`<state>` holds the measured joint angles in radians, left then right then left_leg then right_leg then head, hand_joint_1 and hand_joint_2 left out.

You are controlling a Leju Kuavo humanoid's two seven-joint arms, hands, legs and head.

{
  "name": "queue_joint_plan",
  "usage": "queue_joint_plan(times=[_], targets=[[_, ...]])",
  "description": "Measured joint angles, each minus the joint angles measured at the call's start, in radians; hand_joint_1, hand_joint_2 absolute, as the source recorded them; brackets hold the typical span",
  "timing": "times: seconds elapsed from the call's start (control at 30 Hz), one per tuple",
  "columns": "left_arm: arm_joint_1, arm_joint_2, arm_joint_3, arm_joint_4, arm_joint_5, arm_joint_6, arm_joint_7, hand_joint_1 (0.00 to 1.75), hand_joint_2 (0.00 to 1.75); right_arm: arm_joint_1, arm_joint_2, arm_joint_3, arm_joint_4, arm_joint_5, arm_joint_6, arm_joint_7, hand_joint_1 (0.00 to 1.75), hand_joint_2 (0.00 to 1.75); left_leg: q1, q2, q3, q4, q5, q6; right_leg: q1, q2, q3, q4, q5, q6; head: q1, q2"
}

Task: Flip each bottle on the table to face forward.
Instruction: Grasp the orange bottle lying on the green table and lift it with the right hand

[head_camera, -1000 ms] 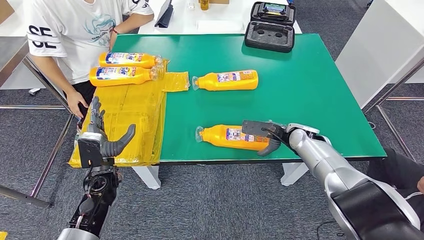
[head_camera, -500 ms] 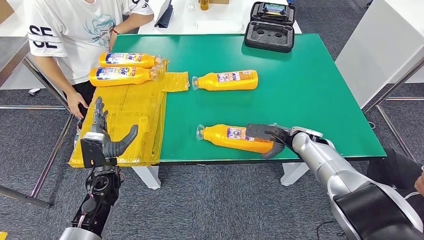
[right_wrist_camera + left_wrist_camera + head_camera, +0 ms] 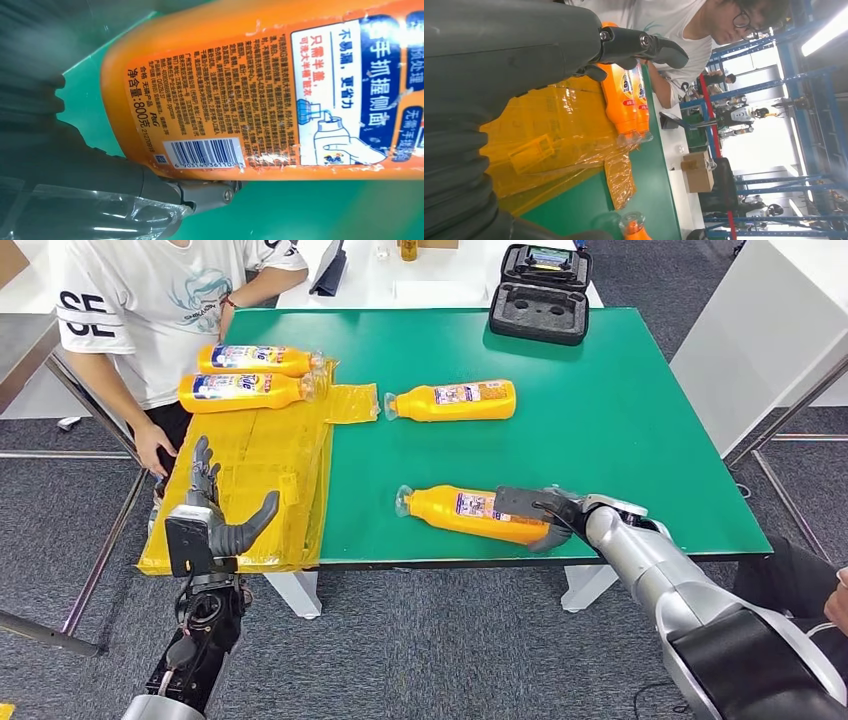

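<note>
Bottles: 4 orange plastic bottles with clear caps lie on their sides on the green worktop (image 3: 620, 410). Nearest bottle (image 3: 470, 513) lies close to the worktop's front edge, cap toward the robot's left, tilted slightly, back label up; the right wrist view shows this label with small printed text and a barcode (image 3: 202, 152). Right hand (image 3: 535, 512) grips this bottle at its base end, dark fingers against the far side and the thick grey thumb (image 3: 552, 537) curled against the near side; finger contact with the bottle's lower edge is visible in the right wrist view. Second bottle (image 3: 452, 400) lies farther back near the worktop's middle, cap toward the left, back label up, well apart from the first. 2 more bottles, front bottle (image 3: 245, 390) and rear bottle (image 3: 258, 359), lie side by side at the far left corner with blue-and-white front labels up, caps toward the right, resting on a crumpled yellow plastic sheet (image 3: 255, 480) covering the worktop's left strip. Left hand (image 3: 210, 520) is raised just off the front-left corner over the sheet's edge, fingers spread apart, holding nothing. A person in a white T-shirt (image 3: 150, 310) sits beside the left edge. A black foam-lined case (image 3: 540, 295) stands open at the far edge.
</note>
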<state>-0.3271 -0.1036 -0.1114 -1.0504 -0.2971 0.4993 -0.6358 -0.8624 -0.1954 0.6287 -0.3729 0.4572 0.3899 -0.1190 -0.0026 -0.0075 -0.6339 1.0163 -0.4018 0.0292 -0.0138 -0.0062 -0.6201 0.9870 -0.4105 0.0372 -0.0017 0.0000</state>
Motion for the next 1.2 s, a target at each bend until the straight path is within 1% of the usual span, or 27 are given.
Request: queue_joint_plan(times=[0.1,0.2,0.27,0.43,0.8,1.0,1.2], targets=[[0.000,-0.001,0.000,0.007,0.000,0.000,0.000,0.00,1.75,0.000,-0.001,0.000,0.002,-0.001,-0.006,0.002,1.49,1.75,0.000,0.000,0.000,0.000,0.000,0.000,0.000,0.000,0.000,0.000,0.000,0.000,0.000,0.000],[0.000,-0.002,0.000,0.015,0.000,0.000,0.000,0.00,1.75,0.000,-0.002,0.000,0.003,-0.001,-0.009,0.004,1.66,1.75,0.000,0.000,0.000,0.000,0.000,0.000,0.000,0.000,0.000,0.000,0.000,0.000,0.000,0.000],[0.000,-0.002,0.000,0.019,0.000,0.001,-0.002,0.00,1.75,0.000,-0.001,0.000,0.004,-0.003,-0.016,0.002,1.71,1.75,0.000,0.000,0.000,0.000,0.000,0.000,0.000,0.000,0.000,0.000,0.000,0.000,0.000,0.000],[0.007,-0.002,0.000,0.020,-0.002,0.004,-0.004,0.00,1.75,0.006,0.005,-0.006,0.004,-0.017,-0.062,-0.031,1.71,1.75,0.000,0.000,0.000,0.000,0.000,0.000,0.000,0.000,0.000,0.000,0.000,0.000,0.000,0.000],[0.013,-0.002,0.000,0.020,-0.007,0.005,-0.003,0.00,1.75,0.012,0.013,-0.009,0.004,-0.021,-0.080,-0.043,1.74,1.75,0.000,0.001,0.000,0.000,0.000,0.000,0.000,0.000,0.000,0.000,0.000,0.000,0.000,0.000],[0.031,-0.002,0.001,0.004,-0.010,0.009,0.002,0.00,1.75,0.021,0.030,-0.038,-0.009,-0.049,-0.150,-0.115,1.73,1.75,0.000,0.000,0.000,0.000,0.000,0.000,0.000,0.000,0.000,0.000,0.000,0.000,0.000,0.000],[0.067,-0.001,0.015,-0.043,0.006,0.001,0.000,0.00,1.75,0.054,0.060,-0.101,-0.085,-0.099,-0.232,-0.206,1.71,1.75,0.000,0.000,0.000,0.000,0.000,0.000,0.000,0.000,0.000,0.000,0.000,0.000,0.000,0.000]])
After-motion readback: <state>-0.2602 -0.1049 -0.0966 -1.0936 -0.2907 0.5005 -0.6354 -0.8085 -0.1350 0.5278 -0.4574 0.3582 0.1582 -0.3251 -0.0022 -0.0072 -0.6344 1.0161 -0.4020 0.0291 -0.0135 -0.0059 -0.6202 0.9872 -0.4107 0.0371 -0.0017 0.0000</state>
